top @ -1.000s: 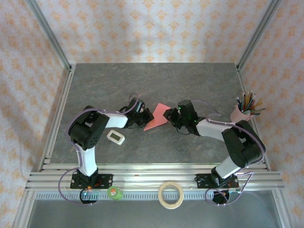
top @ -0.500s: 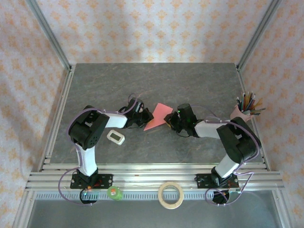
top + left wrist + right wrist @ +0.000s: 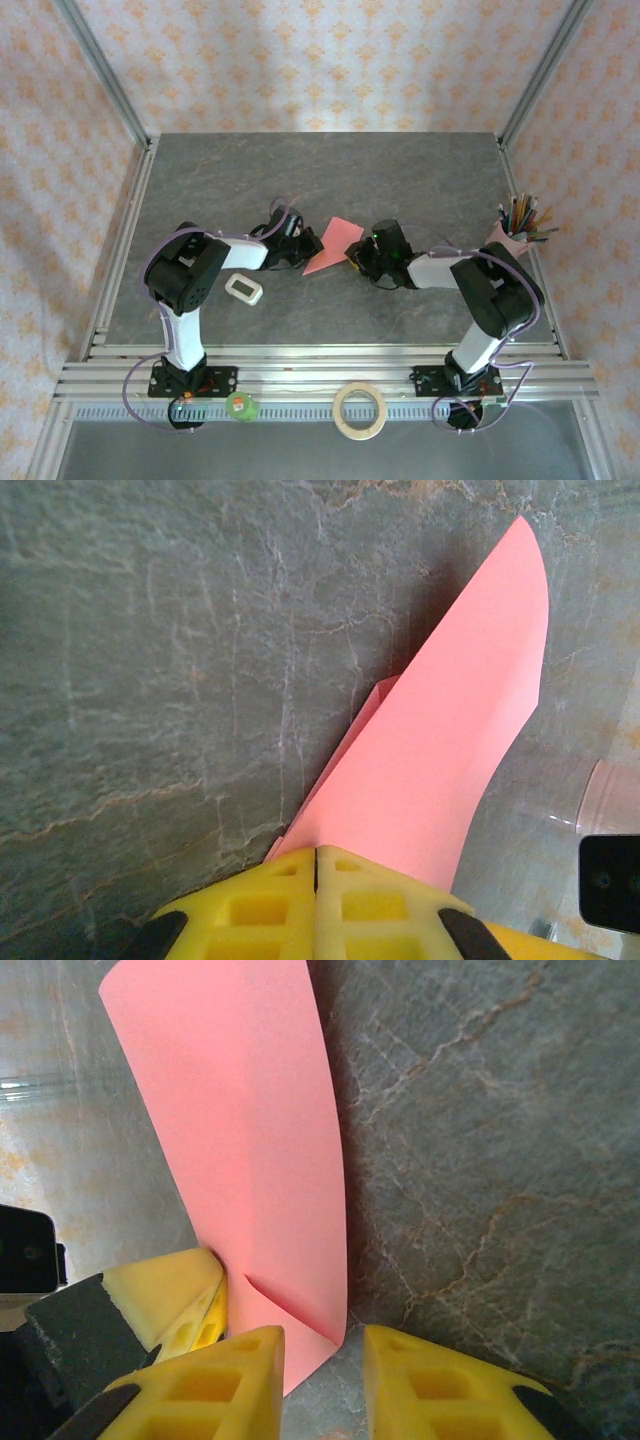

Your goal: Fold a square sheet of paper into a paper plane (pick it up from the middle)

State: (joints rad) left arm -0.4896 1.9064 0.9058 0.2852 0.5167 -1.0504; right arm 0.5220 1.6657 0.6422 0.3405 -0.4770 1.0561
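Top view: pink paper (image 3: 335,243) on the bench (image 3: 300,170), between left gripper (image 3: 303,252) and right gripper (image 3: 356,256), one at each edge.

Left wrist: yellow fingers (image 3: 262,905) pressed together, on top of the paper's near end, sheet stretching away over the bench.

Right wrist: fingers (image 3: 430,1380) apart, paper's corner reaching the gap between them.

Thin pink-red paper sheet (image 3: 332,245), part-folded, mid-table.
From above you see a flat wedge on the grey marbled tabletop (image 3: 300,170), narrow end to the left, broad end far-right. In the left wrist view the sheet (image 3: 450,760) is doubled, a second layer showing under the top flap. Its near end lies under the closed yellow pads of the left gripper (image 3: 316,865), and the flap casts a shadow. In the right wrist view, note a short diagonal crease at the near corner.
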